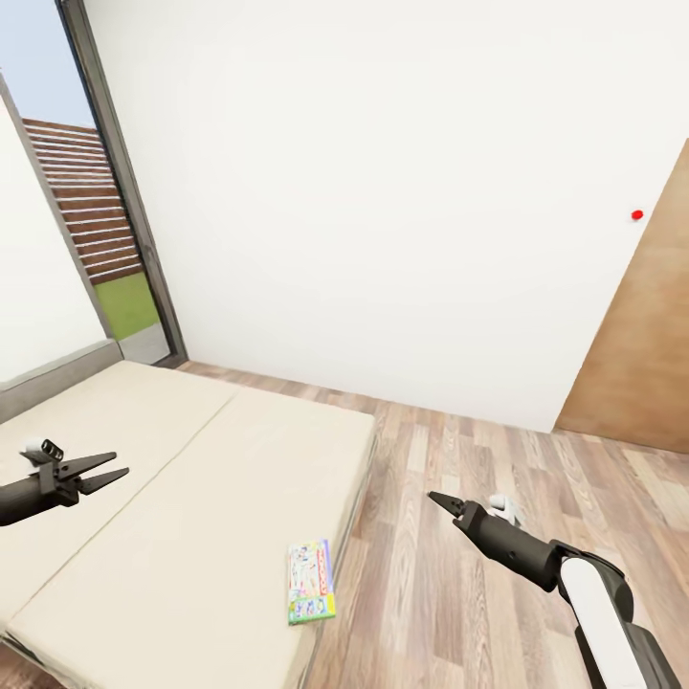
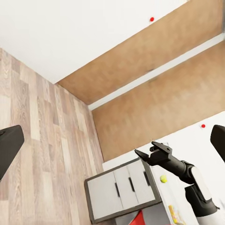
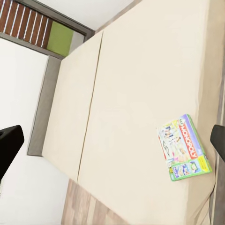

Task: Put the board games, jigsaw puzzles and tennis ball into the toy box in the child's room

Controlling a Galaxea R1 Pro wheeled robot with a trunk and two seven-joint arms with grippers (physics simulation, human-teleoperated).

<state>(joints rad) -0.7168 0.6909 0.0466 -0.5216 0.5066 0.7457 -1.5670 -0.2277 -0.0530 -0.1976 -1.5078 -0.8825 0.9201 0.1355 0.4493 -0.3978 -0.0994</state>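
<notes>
A: What surrounds the bed (image 1: 182, 498)?
B: White wall (image 1: 383, 191), wood floor (image 1: 459, 536), a brown door (image 1: 641, 354) and a glazed opening (image 1: 96, 211).
A: Where is the game (image 1: 311, 580)?
B: Flat on the cover, near the bed's floor-side edge, nothing on or against it.
A: And each tool?
B: The left tool (image 1: 105, 469) hovers over the bed, fingers parted, holding nothing. The right tool (image 1: 442, 501) hangs over the floor beside the bed; its fingers are parted.
</notes>
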